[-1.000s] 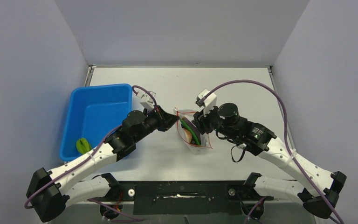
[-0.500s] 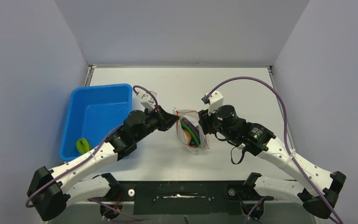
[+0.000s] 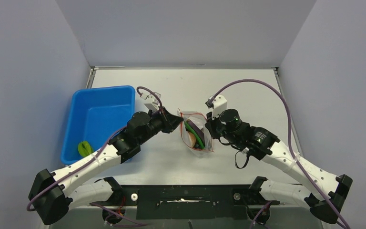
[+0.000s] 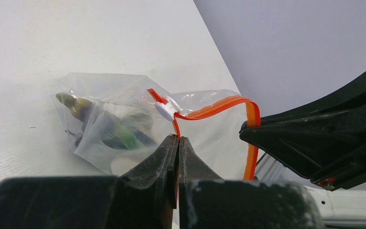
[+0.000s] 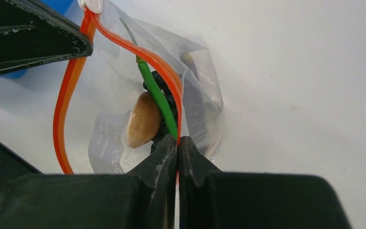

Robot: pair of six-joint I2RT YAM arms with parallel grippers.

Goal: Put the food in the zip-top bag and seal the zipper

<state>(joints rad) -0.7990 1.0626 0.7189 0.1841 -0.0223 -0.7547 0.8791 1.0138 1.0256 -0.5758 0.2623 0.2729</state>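
**Left pincer** (image 4: 177,141): clenched. The tips are pressed flat together on the zipper (image 4: 213,109) and grip the red strip just under its white slider (image 4: 165,109).

**Right pincer** (image 5: 177,144): clenched likewise. It nips the same strip on the far side of the bag's mouth, and the strip rises straight out of its tips. It faces the left pincer across the bag, near it but not touching.

**Zipper:** unsealed. It bows into an open loop between the two pincers, with the slider at the left pincer's end.

**Bag** (image 3: 196,138): clear and crinkled. It is held between the two pincers by its mouth, and its body hangs below their tips, well above the table.

**Contents, just beyond the right pincer's tips:**
- Pod (image 5: 158,98): green, lying alongside the strip.
- Grapes (image 5: 170,101): dark, tucked against the pod.
- Tan piece (image 5: 142,120): rounded, on the pod's other side. Through the plastic I cannot tell whether it is the fruit or the disc.

**Tray** (image 3: 100,114): blue. It sits behind the left pincer, beside that arm and well apart from the bag.

**Lime fruit** (image 3: 83,148): lies in the tray's near corner, far back from the left pincer and outside the bag.
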